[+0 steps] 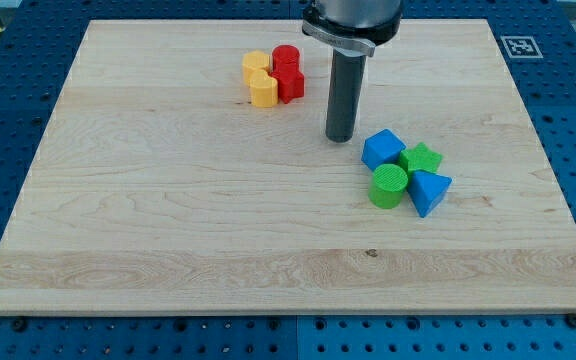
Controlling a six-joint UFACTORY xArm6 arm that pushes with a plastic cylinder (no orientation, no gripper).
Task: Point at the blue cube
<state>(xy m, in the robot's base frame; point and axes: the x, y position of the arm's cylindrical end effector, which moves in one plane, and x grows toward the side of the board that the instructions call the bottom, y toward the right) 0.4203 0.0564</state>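
The blue cube (382, 150) sits on the wooden board (168, 200) at the view's right of centre, at the top left of a tight cluster. My tip (341, 137) is the lower end of a dark rod coming down from the view's top. It stands just to the left of the blue cube and a little above it in the view, with a small gap between them. A green star block (422, 159), a green cylinder (389, 186) and a blue triangular block (429, 191) crowd the cube's right and lower sides.
A second cluster lies at the view's top centre-left: a yellow block (257, 66) and another yellow block (263, 90), a red cylinder (286, 58) and a red block (290, 85). A marker tag (519, 46) sits beyond the board's top right corner.
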